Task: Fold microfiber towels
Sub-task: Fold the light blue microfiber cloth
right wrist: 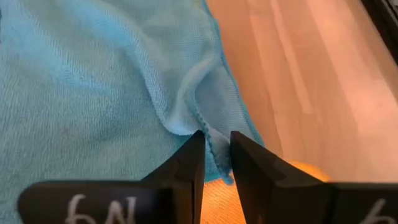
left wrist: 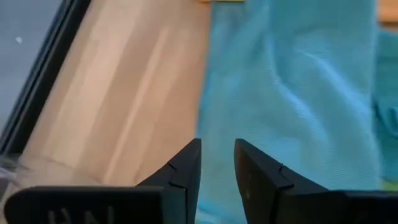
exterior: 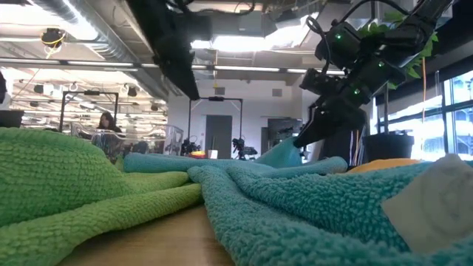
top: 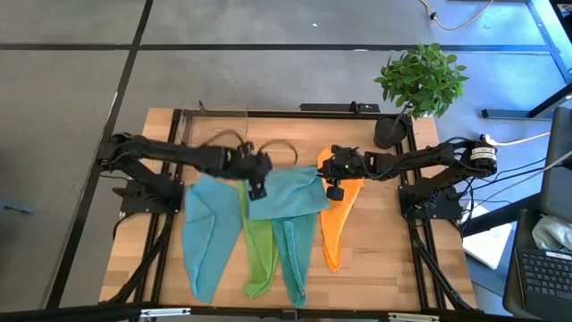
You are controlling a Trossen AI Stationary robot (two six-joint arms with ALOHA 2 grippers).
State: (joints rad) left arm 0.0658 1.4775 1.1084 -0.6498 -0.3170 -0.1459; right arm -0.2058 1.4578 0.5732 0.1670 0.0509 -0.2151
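Observation:
A light blue microfiber towel (top: 286, 195) lies spread across the far ends of the lime green towel (top: 259, 250) and the teal towel (top: 295, 255). A second light blue towel (top: 207, 237) lies to the left and an orange towel (top: 338, 224) to the right, all on the wooden table. My right gripper (right wrist: 217, 146) is shut on the spread towel's right edge. My left gripper (left wrist: 217, 155) hovers above that towel's left edge (top: 257, 188), its fingers a narrow gap apart with nothing between them. My right gripper pinches the spread towel's hemmed right edge (right wrist: 210, 138) between its two fingers, which slant down from the table's right side. The cloth puckers into a ridge at the fingers. That edge (exterior: 284, 155) is raised a little; the rest of the towel lies on the other towels.
A potted plant (top: 420, 80) stands at the table's far right corner and a clear container (top: 214, 125) at the far left. Bare wood (top: 393, 259) shows right of the orange towel. Beyond the table a person (exterior: 106, 122) shows far off in the room.

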